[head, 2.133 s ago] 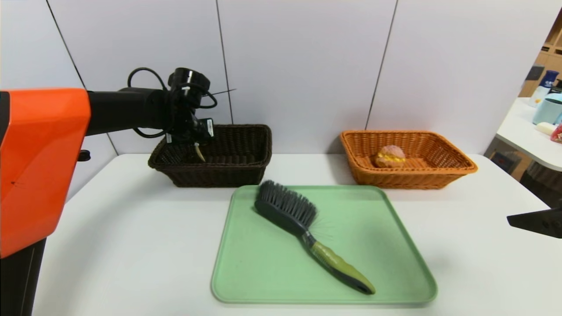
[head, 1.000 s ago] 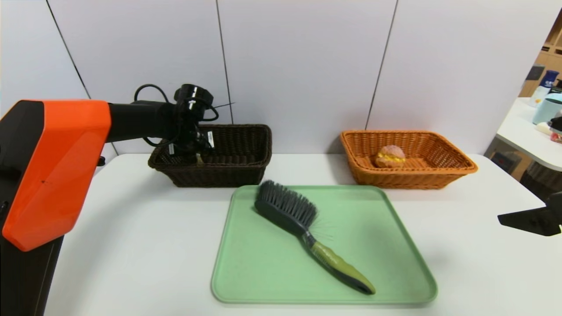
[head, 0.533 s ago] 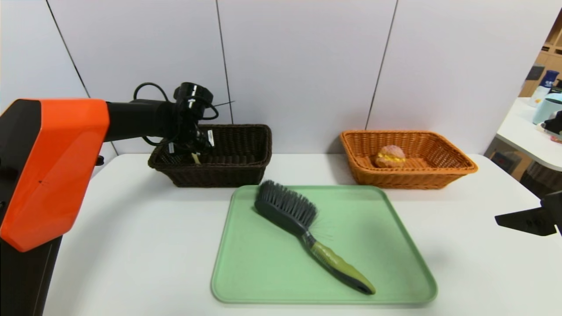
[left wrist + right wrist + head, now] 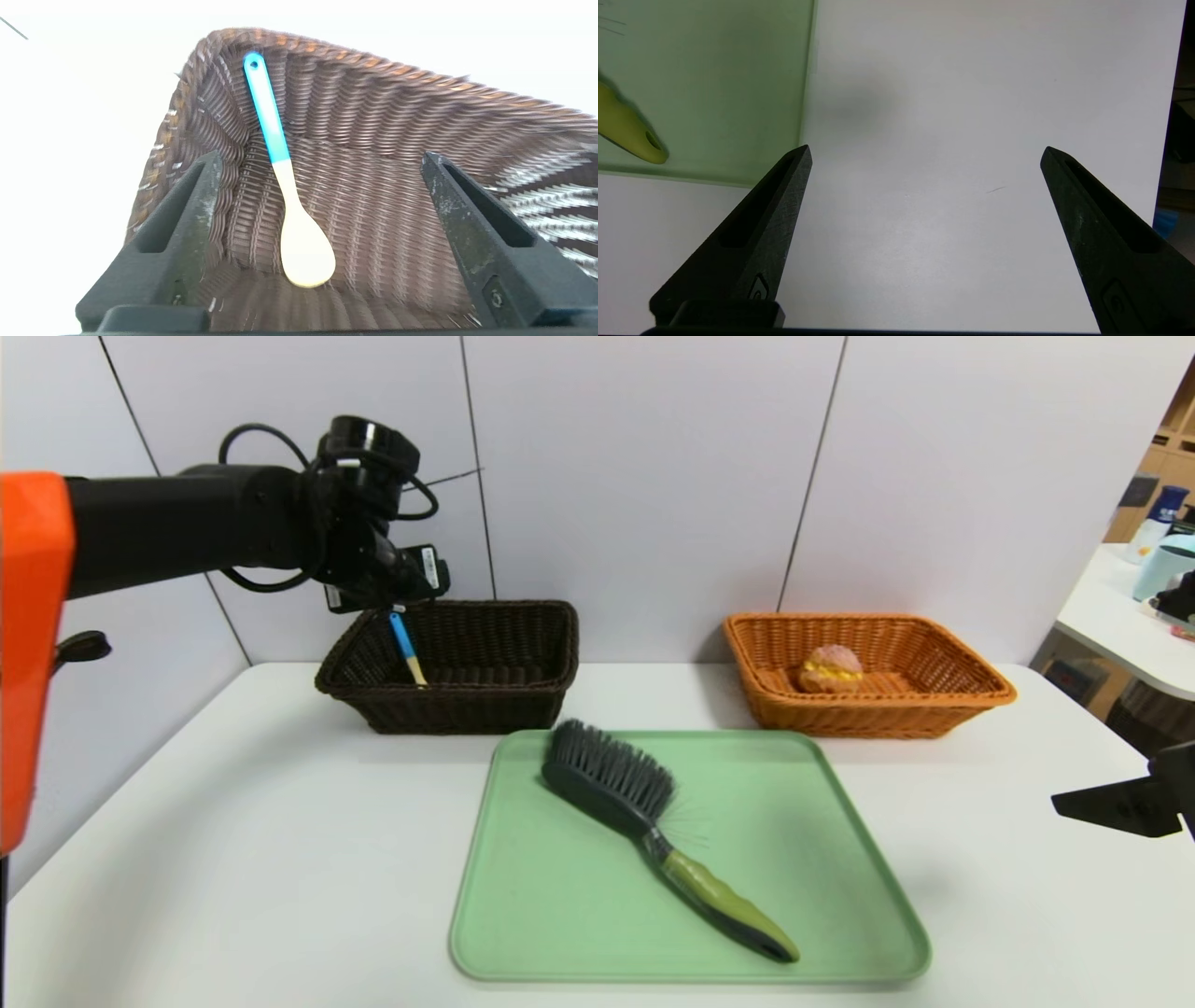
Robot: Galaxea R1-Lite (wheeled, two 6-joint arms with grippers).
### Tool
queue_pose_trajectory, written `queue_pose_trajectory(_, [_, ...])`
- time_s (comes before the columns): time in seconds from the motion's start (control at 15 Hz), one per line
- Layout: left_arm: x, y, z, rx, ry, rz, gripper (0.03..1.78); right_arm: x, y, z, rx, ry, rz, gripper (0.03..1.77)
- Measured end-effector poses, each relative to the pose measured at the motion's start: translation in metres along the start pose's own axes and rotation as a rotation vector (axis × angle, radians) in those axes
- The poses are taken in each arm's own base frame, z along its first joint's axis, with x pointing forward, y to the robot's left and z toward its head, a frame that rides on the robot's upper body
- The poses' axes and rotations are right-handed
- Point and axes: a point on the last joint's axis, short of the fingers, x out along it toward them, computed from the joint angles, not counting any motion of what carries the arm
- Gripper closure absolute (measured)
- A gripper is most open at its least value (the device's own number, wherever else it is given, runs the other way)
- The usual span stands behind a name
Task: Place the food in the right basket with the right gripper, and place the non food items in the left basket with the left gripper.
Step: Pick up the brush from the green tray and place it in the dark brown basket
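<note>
Above the dark basket (image 4: 467,707), left hand (image 4: 320,156) spread wide, holding nothing; blue-handled spoon (image 4: 299,228) lies inside, handle leaning toward a corner. Bun (image 4: 830,669) sits in the orange basket (image 4: 878,717). Brush (image 4: 672,840) lies diagonally on the green tray (image 4: 691,972), bristles up. Right hand (image 4: 927,147) wide, parked over the counter (image 4: 990,859) beside the tray.

Risks, judged: low travel could let a fingertip snag the wicker rim and drag the basket. A grip near one end of the long brush may let it swivel or slip; placed crosswise, it could hang over the rim or knock the spoon.

Labels: white barcode stickers on the left hand; print unreadable.
</note>
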Motion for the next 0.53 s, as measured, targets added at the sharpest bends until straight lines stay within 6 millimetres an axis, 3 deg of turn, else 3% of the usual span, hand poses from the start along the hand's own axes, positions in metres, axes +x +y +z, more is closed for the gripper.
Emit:
queue_pose_trajectory(0.2, [-0.07, -0.026, 0.002, 0.052, 0.027, -0.124, 0.23, 0.002, 0.001, -0.002, -0.004, 0.011, 0.001, 0.11])
queue_pose_trajectory(0.4, [-0.134, -0.048, -0.021, 0.09, 0.161, -0.216, 0.19, 0.002, 0.001, -0.005, -0.001, 0.014, 0.001, 0.11])
queue_pose_trajectory(0.53, [-0.16, -0.059, -0.035, 0.059, 0.23, -0.253, 0.17, 0.001, 0.0, -0.007, 0.0, 0.015, 0.001, 0.11])
